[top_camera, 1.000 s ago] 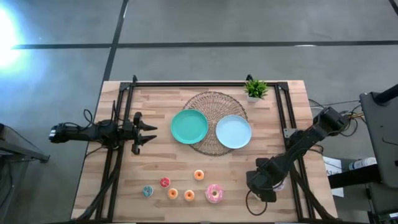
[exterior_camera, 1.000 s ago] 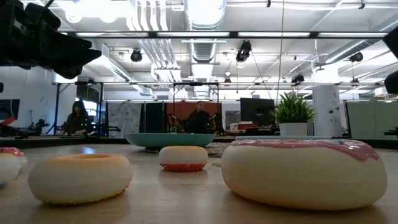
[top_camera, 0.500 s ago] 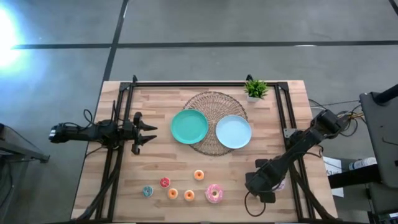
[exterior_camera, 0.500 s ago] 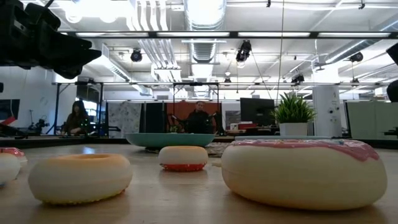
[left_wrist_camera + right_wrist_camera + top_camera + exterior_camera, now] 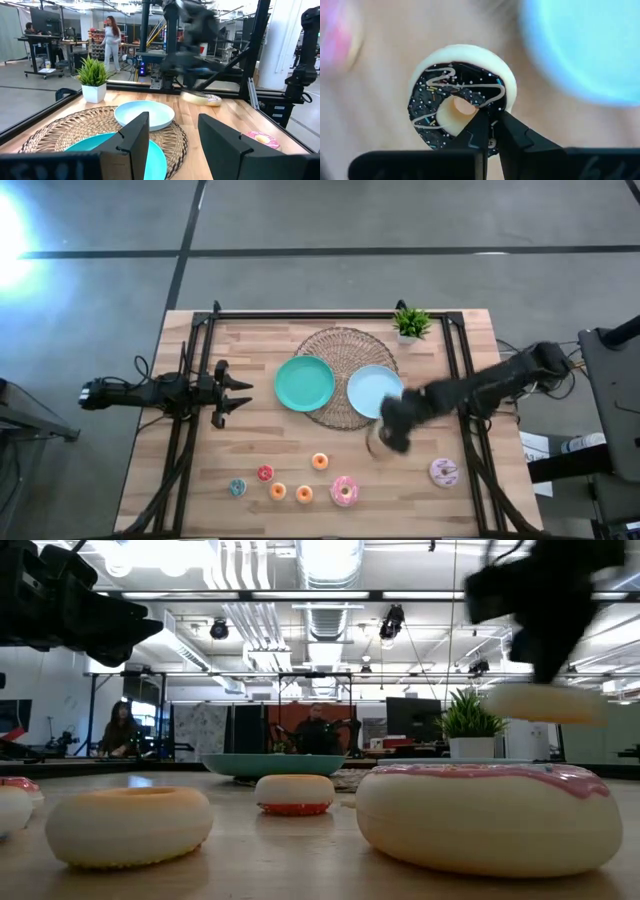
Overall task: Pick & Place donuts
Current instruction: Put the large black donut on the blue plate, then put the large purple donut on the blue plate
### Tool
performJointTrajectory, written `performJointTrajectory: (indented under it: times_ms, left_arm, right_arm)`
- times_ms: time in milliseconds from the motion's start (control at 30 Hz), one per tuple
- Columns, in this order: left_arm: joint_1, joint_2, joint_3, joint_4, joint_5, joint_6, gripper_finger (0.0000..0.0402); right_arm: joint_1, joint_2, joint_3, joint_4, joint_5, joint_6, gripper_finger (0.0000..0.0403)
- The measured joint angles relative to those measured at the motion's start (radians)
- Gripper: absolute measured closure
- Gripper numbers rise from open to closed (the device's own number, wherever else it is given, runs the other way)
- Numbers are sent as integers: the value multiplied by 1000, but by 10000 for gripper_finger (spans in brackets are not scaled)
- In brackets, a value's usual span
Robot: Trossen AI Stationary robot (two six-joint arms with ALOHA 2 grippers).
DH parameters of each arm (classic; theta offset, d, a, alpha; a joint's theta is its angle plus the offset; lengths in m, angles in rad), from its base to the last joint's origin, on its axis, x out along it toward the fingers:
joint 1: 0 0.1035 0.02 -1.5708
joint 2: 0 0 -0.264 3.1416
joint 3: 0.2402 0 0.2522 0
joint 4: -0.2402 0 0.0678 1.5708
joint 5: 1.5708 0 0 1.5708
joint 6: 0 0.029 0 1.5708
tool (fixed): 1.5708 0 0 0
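My right gripper (image 5: 383, 435) hangs just near of the light-blue plate (image 5: 365, 385), shut on a chocolate donut (image 5: 445, 85) with dark sprinkled icing and a cream rim. Beside that plate, the teal plate (image 5: 304, 383) also lies on a woven mat (image 5: 345, 342). The pink donut (image 5: 344, 490), two orange ones (image 5: 320, 462) (image 5: 278, 491), a yellow one (image 5: 304, 494), a red one (image 5: 265, 473) and a blue one (image 5: 237, 487) lie flat near the table's near edge. A lilac donut (image 5: 443, 471) lies at the near right. My left gripper (image 5: 240, 393) waits open at the left. My right gripper has the chocolate donut by its ring right beside the hole (image 5: 487, 100). One fingertip (image 5: 481, 117) sits at the hole's edge, the other (image 5: 506, 122) over the icing; what lies under them is hidden. The fingers come steeply from above. The donut (image 5: 545, 702) hangs about level, clear of the table.
A small potted plant (image 5: 411, 322) stands at the far right of the table. Black frame rails (image 5: 190, 430) run along the left and right sides. Bare wood lies between the plates and the row of donuts. People stand in the room beyond the table.
My right gripper has risen from the table's near right corner and swung toward the light-blue plate, rolling as it went. The chocolate donut now hangs clear of the table under it. The lilac donut it stood over is uncovered and stays in place.
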Motion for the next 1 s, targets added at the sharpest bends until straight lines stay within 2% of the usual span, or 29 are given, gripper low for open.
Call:
performJointTrajectory:
  times_ms: [167,300,400,500,800,1000]
  left_arm:
    - [0,0,0,0,0,0,257]
    - [0,0,0,0,0,0,257]
    - [0,0,0,0,0,0,257]
    - [0,0,0,0,0,0,257]
    - [0,0,0,0,0,0,257]
    - [0,0,0,0,0,0,257]
  right_arm:
    - [-254,39,0,13,21,-115,387]
    - [-342,123,0,23,-1,-212,387]
    - [-347,163,0,29,-15,-255,381]
    - [-345,173,0,26,-24,-272,353]
    - [-332,55,1,-61,41,-297,222]
    - [-283,9,2,-123,41,-393,185]
